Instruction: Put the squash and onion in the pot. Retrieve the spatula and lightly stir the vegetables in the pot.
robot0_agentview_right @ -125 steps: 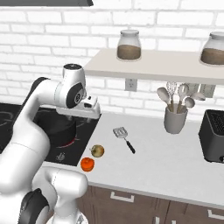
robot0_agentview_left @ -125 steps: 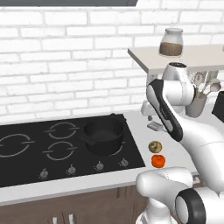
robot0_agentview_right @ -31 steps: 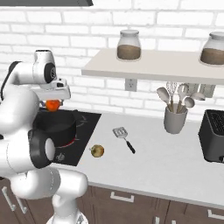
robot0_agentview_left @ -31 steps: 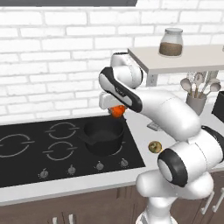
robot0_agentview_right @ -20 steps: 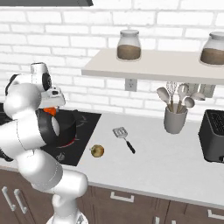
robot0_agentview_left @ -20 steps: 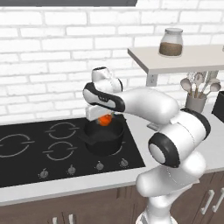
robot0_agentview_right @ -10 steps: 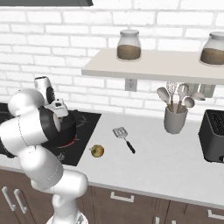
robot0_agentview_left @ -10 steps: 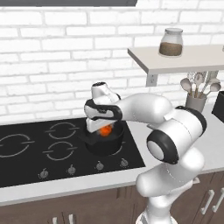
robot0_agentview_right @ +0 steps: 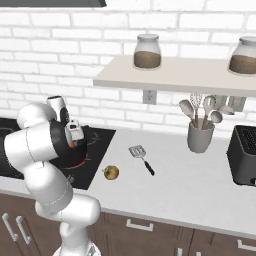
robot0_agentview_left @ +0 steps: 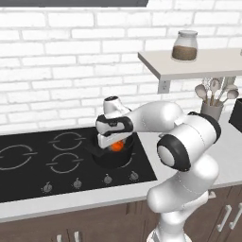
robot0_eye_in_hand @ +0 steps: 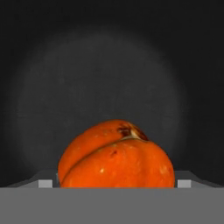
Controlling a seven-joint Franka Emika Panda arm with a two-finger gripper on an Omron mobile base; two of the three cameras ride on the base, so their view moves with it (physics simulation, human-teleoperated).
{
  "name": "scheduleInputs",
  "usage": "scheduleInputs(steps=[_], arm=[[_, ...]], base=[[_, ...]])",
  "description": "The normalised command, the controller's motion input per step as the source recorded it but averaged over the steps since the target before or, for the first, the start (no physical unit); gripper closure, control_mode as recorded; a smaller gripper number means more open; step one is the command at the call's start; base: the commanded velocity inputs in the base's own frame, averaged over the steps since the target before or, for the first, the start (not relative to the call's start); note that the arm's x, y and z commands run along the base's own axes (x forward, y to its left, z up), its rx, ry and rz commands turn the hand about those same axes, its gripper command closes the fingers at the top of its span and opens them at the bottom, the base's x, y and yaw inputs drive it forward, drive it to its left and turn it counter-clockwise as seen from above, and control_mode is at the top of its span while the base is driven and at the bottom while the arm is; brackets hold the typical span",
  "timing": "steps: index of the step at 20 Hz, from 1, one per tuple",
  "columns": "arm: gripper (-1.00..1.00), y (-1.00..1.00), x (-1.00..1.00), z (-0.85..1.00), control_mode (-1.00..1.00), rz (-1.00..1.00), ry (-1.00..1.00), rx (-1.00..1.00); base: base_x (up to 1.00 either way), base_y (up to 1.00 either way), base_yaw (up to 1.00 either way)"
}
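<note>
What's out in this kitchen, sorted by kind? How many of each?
Vegetables: 2, squash and onion
Pots: 1
Spatulas: 1
Jars: 2
Utensil cups: 1
Toasters: 1
Total: 8

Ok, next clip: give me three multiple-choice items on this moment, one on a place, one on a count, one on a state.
1. Where is the onion?
A. on the counter by the stove
B. in the pot
C. on the shelf

2. How many jars stand on the shelf in the right base view?
A. one
B. two
C. four

3. What is the hand doing?
A. hanging open over the spatula
B. holding the squash over the pot
C. gripping the onion

Answers: 1 A, it lies on the pale counter past the stove's edge. 2 B, two jars show. 3 B, the squash sits between the fingertips, over the pot.
</note>
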Motion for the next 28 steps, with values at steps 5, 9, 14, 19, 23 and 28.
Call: scheduleInputs(steps=[5, 9, 14, 19, 23, 28], arm=[[-1.0, -0.04, 0.0, 0.09, -1.0, 0.0, -0.04, 0.02], [-1.0, -0.11, 0.0, 0.45, -1.0, 0.0, -0.04, 0.05], [-1.0, -0.03, 0.0, 0.28, -1.0, 0.0, 0.0, 0.06], [-1.0, -0.03, -0.41, 0.69, -1.0, 0.0, -0.15, 0.11], [-1.0, -0.35, -0.99, 1.0, -1.0, 0.0, -0.2, 0.12], [-1.0, -0.66, -0.84, 0.72, -1.0, -0.04, -0.09, 0.06]], base=[[0.0, 0.0, 0.0], [0.0, 0.0, 0.0], [0.0, 0.0, 0.0], [0.0, 0.0, 0.0], [0.0, 0.0, 0.0], [0.0, 0.0, 0.0]])
